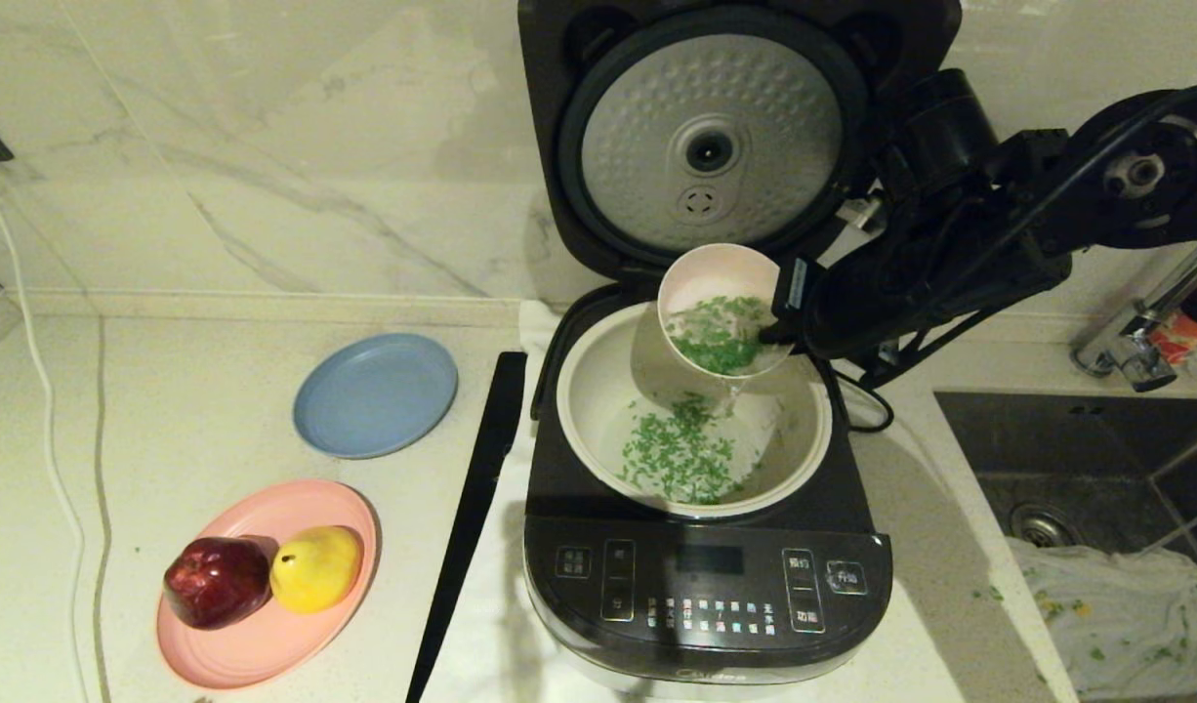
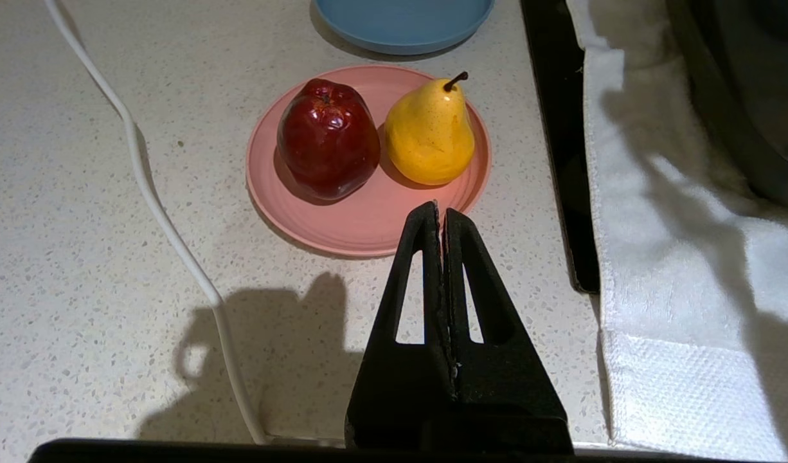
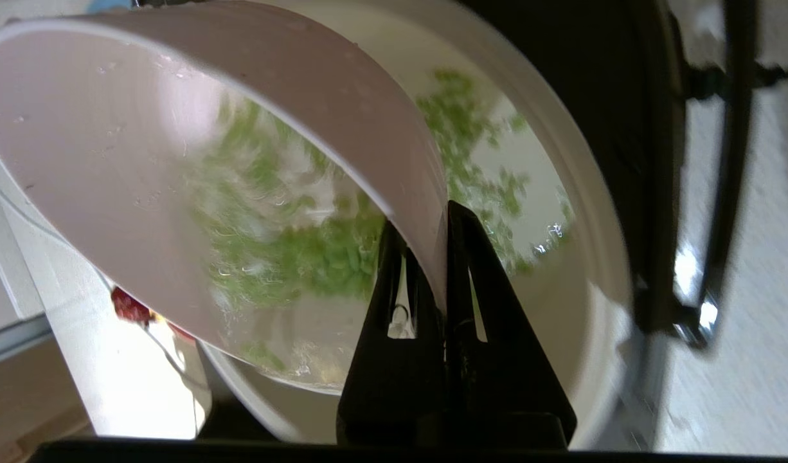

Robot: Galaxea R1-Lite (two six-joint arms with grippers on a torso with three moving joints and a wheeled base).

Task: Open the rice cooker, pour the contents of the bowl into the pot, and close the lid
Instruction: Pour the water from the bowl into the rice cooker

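White cable (image 1: 42, 391) runs down the far left of the surface (image 1: 188, 430). Pink plate (image 1: 267, 625) front-left holds a red apple (image 1: 218, 581) touching a yellow pear (image 1: 315, 566); blue plate (image 1: 376, 393) sits behind it. Left end effector (image 2: 441, 215) is parked over the surface just beside the pink plate, fingers pressed together, holding nothing. Black strip (image 1: 472, 517) lies between the plates and the rice cooker (image 1: 706, 586). Lid (image 1: 711, 137) stands upright, dimpled disc facing forward. Pot (image 1: 598, 391) is seated in the cooker, green bits spread on its floor. Bowl (image 1: 701, 283) is tilted over the pot's back-right rim; contents (image 1: 721, 342) sit at its low edge, thin water stream falling. Right end effector (image 3: 443, 222) is clamped on the bowl's right rim, one finger inside, one outside. Sink (image 1: 1096, 469) far right.
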